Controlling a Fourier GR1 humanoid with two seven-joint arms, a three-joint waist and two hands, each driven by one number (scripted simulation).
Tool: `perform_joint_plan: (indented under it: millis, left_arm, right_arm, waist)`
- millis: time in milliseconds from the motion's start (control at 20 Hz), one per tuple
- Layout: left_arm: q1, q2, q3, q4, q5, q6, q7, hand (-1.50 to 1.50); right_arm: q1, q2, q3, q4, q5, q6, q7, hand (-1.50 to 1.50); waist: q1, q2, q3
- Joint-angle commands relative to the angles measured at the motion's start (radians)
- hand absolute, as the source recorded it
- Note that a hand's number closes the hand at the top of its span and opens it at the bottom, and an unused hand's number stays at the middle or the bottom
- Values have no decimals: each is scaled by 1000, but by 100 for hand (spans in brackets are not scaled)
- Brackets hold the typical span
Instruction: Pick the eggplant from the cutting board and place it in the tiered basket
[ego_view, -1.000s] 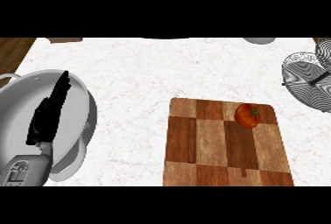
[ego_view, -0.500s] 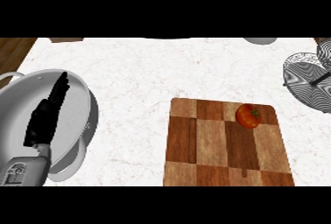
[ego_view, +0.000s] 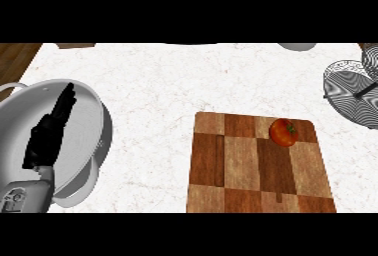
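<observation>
A wooden cutting board (ego_view: 244, 170) lies on the white counter at the lower middle. On its far right corner sits a small round red-orange vegetable with a green stem (ego_view: 283, 132); it looks like a tomato, and no purple eggplant shows. The wire tiered basket (ego_view: 354, 90) stands at the right edge, partly cut off. My left hand (ego_view: 50, 131) rests at the left with straight fingers pointing up, over a white pan, far from the board. My right hand is out of the picture.
A large white pan (ego_view: 85, 117) sits at the left under my left hand. A grey rounded object (ego_view: 297, 46) shows at the top edge. Bare white counter lies between pan and board. Wooden floor shows at the top left corner.
</observation>
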Motion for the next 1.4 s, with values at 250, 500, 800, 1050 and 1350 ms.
perform_joint_plan:
  millis: [250, 500, 800, 1050, 1350]
  left_arm:
    - [-8, -19, 1, 54, -24, 11, -41, 0]
    - [-41, -23, 14, 49, -22, 19, -13, 0]
    - [-44, 6, 18, 19, -19, -17, 28, 0]
    - [7, -44, -10, 3, -39, 9, -1, 0]
    - [27, -6, 37, 1, -8, -24, -16, 0]
  right_arm:
    - [-40, 22, -74, 216, -63, 131, -7, -150]
    - [-15, 41, -184, 251, -149, 22, -99, -150]
    - [-68, -31, -284, 295, -227, 21, -169, -150]
    - [-86, -144, -332, 298, -263, 73, -117, -150]
    - [-74, -281, -397, 371, -325, 238, -12, -150]
  waist:
    - [-4, 2, -1]
    - [-11, 2, 0]
    - [-1, 3, 0]
    - [-7, 0, -1]
    - [-9, -1, -1]
